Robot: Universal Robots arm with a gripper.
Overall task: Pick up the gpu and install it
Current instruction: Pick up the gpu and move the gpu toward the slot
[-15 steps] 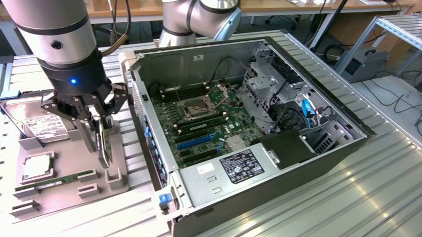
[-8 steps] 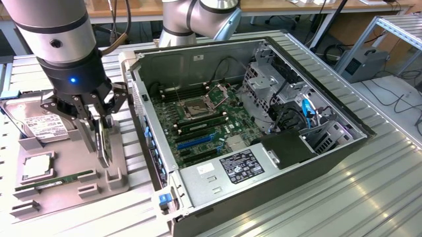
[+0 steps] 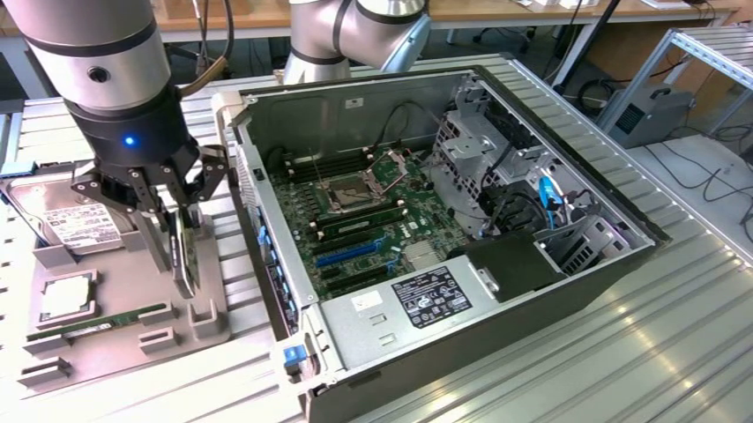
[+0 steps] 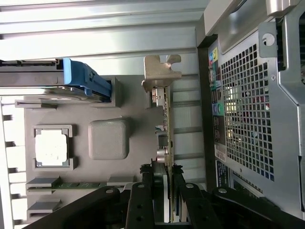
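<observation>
The gpu (image 3: 183, 256) stands on edge, a thin dark card between my gripper's (image 3: 165, 204) fingers, over the grey parts tray (image 3: 118, 352) at the exterior view's left. I cannot tell whether its lower edge still touches the tray. In the wrist view the gpu (image 4: 167, 125) shows edge-on, with its pale metal bracket (image 4: 161, 71) at the far end. There my gripper (image 4: 164, 171) is shut on the card, one black finger on each side. The open computer case (image 3: 594, 278) lies beside the tray, its motherboard (image 3: 365, 220) exposed.
On the tray lie a hard drive (image 3: 73, 222), a processor (image 3: 66, 298) and a green memory stick (image 3: 100, 324). A blue slot (image 3: 348, 250) sits on the motherboard. The case's perforated rear wall (image 4: 248, 114) rises close beside the card. Ridged metal table (image 3: 612, 361) surrounds everything.
</observation>
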